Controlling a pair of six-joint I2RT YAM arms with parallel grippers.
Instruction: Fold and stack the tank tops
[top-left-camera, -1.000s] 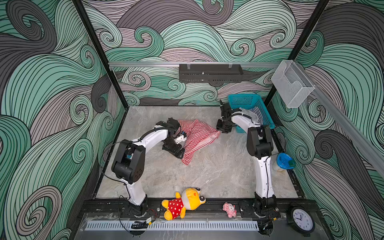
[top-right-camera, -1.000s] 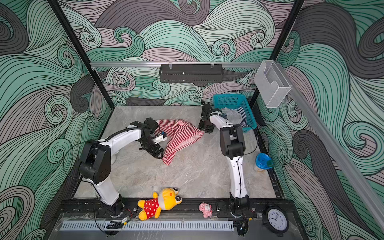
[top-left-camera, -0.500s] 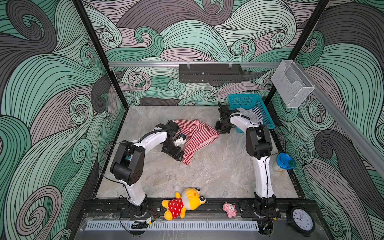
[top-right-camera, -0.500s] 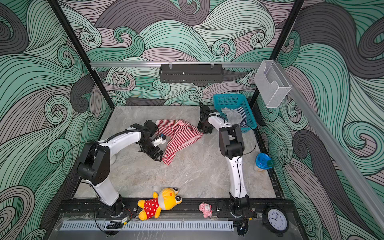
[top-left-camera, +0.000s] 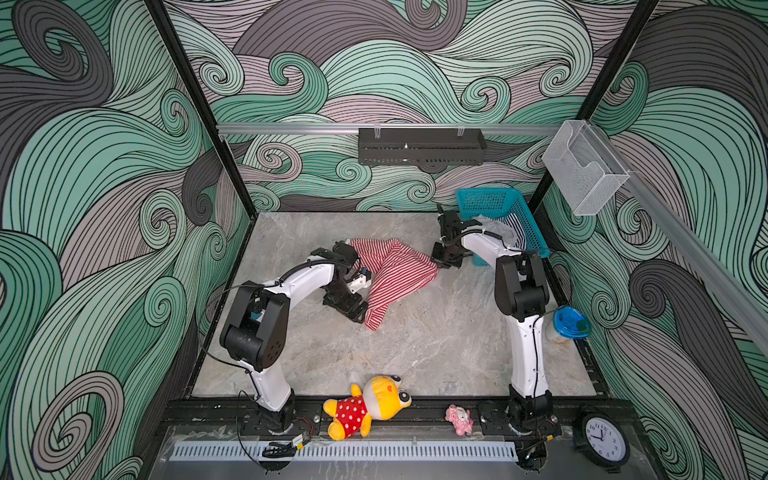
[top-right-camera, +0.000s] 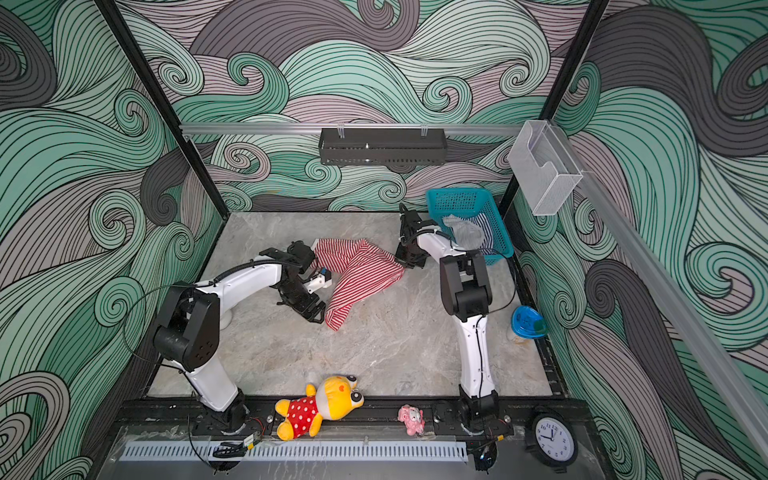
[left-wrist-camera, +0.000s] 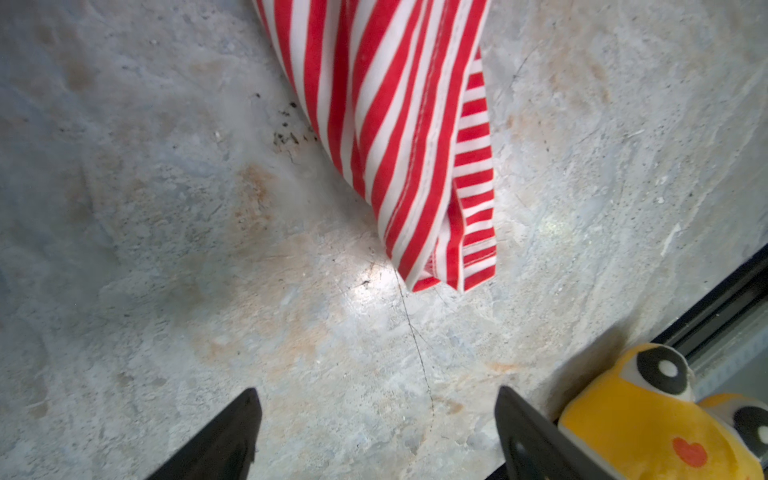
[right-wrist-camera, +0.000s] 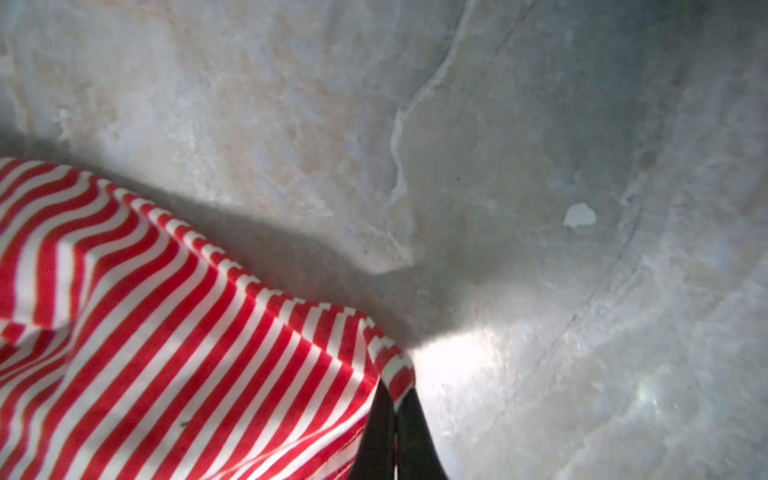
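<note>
Red-and-white stripes mark the red-and-white tank top (top-left-camera: 392, 272), which lies crumpled on the marble tabletop (top-left-camera: 436, 345) between the two arms, one narrow tail trailing toward the front edge in both top views (top-right-camera: 359, 274). From above, the right gripper (top-left-camera: 444, 262) sits at the top's far right corner, but whether it grips is hard to read there. The right wrist view settles it: the black jaws are clenched on a hemmed corner of the striped cloth (right-wrist-camera: 166, 332), the right gripper (right-wrist-camera: 395, 397) pinching it just off the stone. The left gripper (top-left-camera: 352, 309) stands just beside the trailing tail. Its wrist view shows the jaws spread wide and holding nothing (left-wrist-camera: 376, 401), bare marble between them, the tail's tip (left-wrist-camera: 415, 166) ahead of them and apart. That view also catches the yellow head of the plush toy (left-wrist-camera: 648, 424) at its edge, which the top views place at the table's front rail (top-right-camera: 320, 409). Only the top views show the navy-and-white tank top (top-left-camera: 517, 229), bundled in the teal basket (top-left-camera: 486, 195) at the back right corner (top-right-camera: 485, 232).
</note>
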